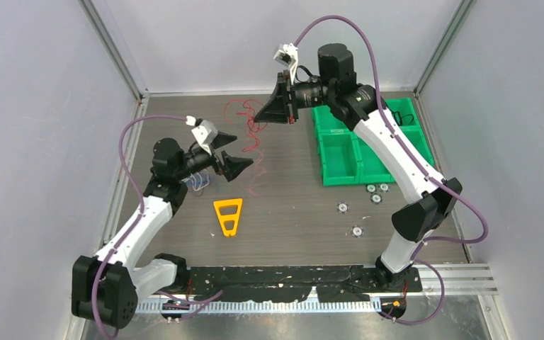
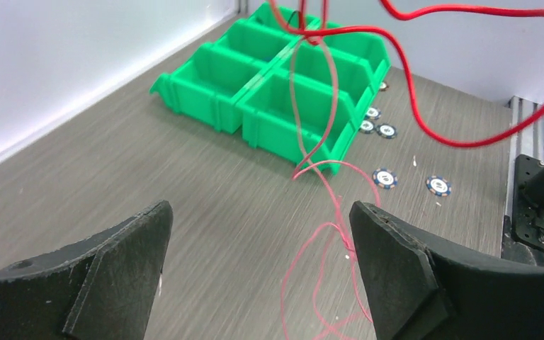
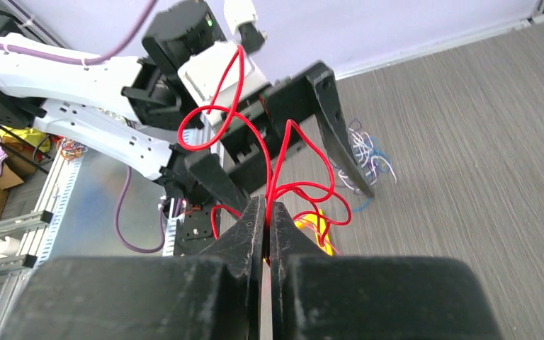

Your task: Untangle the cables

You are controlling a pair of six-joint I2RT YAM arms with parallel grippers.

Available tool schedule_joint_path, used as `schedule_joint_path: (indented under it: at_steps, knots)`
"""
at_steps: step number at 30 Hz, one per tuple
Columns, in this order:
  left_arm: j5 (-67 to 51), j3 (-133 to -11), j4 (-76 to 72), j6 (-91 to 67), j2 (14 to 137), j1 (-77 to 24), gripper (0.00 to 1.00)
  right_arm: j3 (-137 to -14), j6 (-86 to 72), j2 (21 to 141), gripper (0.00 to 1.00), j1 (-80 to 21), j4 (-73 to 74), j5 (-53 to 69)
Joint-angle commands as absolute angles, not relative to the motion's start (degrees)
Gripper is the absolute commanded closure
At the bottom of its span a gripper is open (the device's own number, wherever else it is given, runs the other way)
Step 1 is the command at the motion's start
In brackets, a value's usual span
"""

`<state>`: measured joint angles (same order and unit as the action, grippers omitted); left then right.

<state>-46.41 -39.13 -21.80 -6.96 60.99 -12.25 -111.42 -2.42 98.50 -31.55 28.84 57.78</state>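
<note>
1. I am two white-and-black robot arms bolted at the near edge of a grey wood-grain table [image 1: 297, 227], seen from above and from a camera on each wrist.
2. My right gripper [image 3: 263, 210] is raised over the far middle of the table and points left. Its two black fingers are pressed together and clamped on a thin red cable [image 3: 304, 185].
3. The red cable springs out of that pinch in several tangled loops. From above, it hangs down from the grip and trails across the table toward the near side, passing between my two grippers.
4. My left gripper [image 2: 261, 212] hovers lower, just left of the hanging cable, with its black fingers spread wide apart.
5. In the left wrist view, thick red loops cross the top of the picture. Thinner strands drop to the table in the gap ahead of the open fingers, and I cannot tell whether any strand touches them.
6. A small bundle of thin blue and white wires [image 1: 198, 183] lies on the table close to my left wrist, apart from the red cable.
7. A flat orange triangular plastic frame [image 1: 228, 216] lies on the table on the near side of my left gripper.
8. A green plastic tray of open bins [image 1: 368, 152] sits at the far right, partly under my right forearm.
9. Several small round blue-and-white discs [image 1: 358, 231] lie scattered on the table just beside the tray's near edge.
</note>
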Motion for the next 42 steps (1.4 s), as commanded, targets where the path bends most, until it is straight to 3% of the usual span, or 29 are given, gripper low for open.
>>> schedule_joint_path:
  at_steps: [1, 3, 11, 13, 16, 17, 19, 22, 23, 42]
  knots:
    - [-43.9, -42.3, -30.8, -6.0, 63.4, -16.2, 0.06, -114.5, -8.0, 96.0, 0.95, -32.9, 22.1, 58.7]
    - [-43.2, -43.6, -32.0, -8.1, 65.5, -17.6, 0.13, -114.4, -9.2, 96.3, 0.95, -33.1, 21.1, 58.8]
    - [-40.6, -46.0, -34.5, -14.2, 66.0, -18.6, 0.59, -112.9, -9.9, 95.0, 0.95, -32.4, 21.0, 58.7]
    - [-40.7, -46.2, -35.1, -16.6, 65.2, -18.6, 0.62, -112.2, -9.8, 94.8, 0.95, -32.3, 21.0, 58.7]
    - [-40.2, -46.4, -34.7, -17.1, 64.1, -18.9, 0.51, -112.1, -10.1, 94.7, 0.95, -32.2, 20.9, 58.7]
    - [-40.0, -46.5, -34.3, -16.9, 64.1, -18.9, 0.53, -112.1, -10.3, 94.9, 0.95, -32.2, 20.7, 58.9]
    - [-39.9, -46.8, -33.2, -15.7, 64.3, -18.9, 0.67, -112.3, -11.3, 94.9, 0.95, -32.2, 19.8, 59.2]
    - [-39.8, -46.6, -30.8, -13.8, 64.1, -18.9, 0.97, -113.1, -12.4, 94.9, 0.95, -32.2, 19.2, 59.6]
    - [-39.8, -46.3, -29.8, -13.3, 63.8, -18.8, 1.00, -113.8, -12.6, 94.9, 0.95, -32.0, 19.2, 59.7]
    - [-32.5, -40.0, -10.0, -11.6, 64.8, -10.3, 1.00, -118.9, -34.5, 93.7, 0.95, -15.9, 4.9, 61.7]
